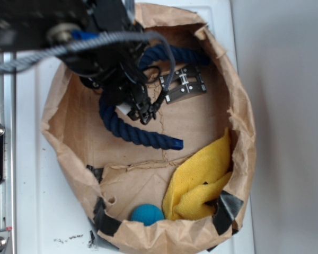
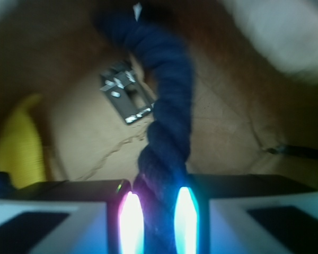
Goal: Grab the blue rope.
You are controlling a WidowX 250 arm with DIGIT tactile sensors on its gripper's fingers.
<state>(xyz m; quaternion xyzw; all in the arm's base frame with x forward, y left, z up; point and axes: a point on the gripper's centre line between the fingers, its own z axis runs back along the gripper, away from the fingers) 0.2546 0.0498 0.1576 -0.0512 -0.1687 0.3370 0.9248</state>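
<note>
Inside the paper bag (image 1: 238,106), the gripper (image 2: 158,211) has its jaws clamped on the blue rope (image 1: 128,131); grasp looks made, next comes a steady lift

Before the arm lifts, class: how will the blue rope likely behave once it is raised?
The blue rope is thick, twisted and already bent in a curve, so it probably sags on both sides of the jaws. Its coarse strands should resist slipping. The gripper holds it mid-length, so the glossy capped end may dangle and swing.

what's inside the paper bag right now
Blue rope, metal clip, yellow cloth and teal ball. The gripper and arm cover the rope's middle and part of the bag floor.
</note>
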